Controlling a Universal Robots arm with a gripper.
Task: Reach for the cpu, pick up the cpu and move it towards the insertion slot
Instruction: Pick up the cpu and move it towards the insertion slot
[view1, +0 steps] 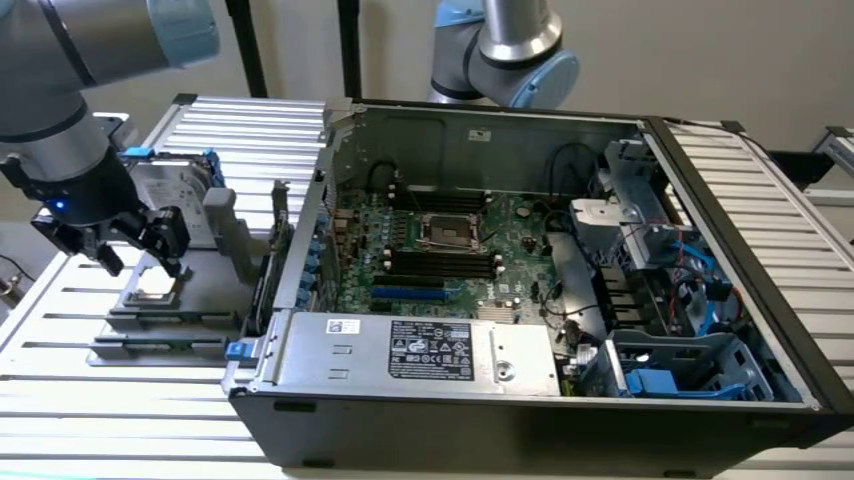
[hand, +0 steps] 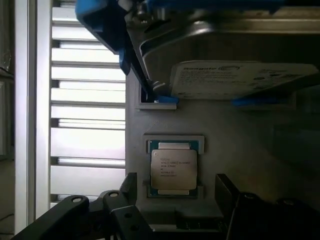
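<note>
Wrist view: cpu (hand: 173, 169) lies flat in its grey tray (hand: 250, 150) recess, untouched, between the spread fingers of the gripper (hand: 175, 192). Exterior view: the gripper hovers over the tray, well apart from the insertion slot (view1: 450, 231). Handling: descend straight and centred; grip opposite edges low and level.

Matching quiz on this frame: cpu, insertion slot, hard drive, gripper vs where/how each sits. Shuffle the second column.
1 cpu
2 insertion slot
3 hard drive
4 gripper

A on the motherboard inside the case
B open, fingers either side of the cpu
C in a recess of the grey fixture, outside the case
D in a blue frame

Pairs: 1-C, 2-A, 3-D, 4-B
</note>
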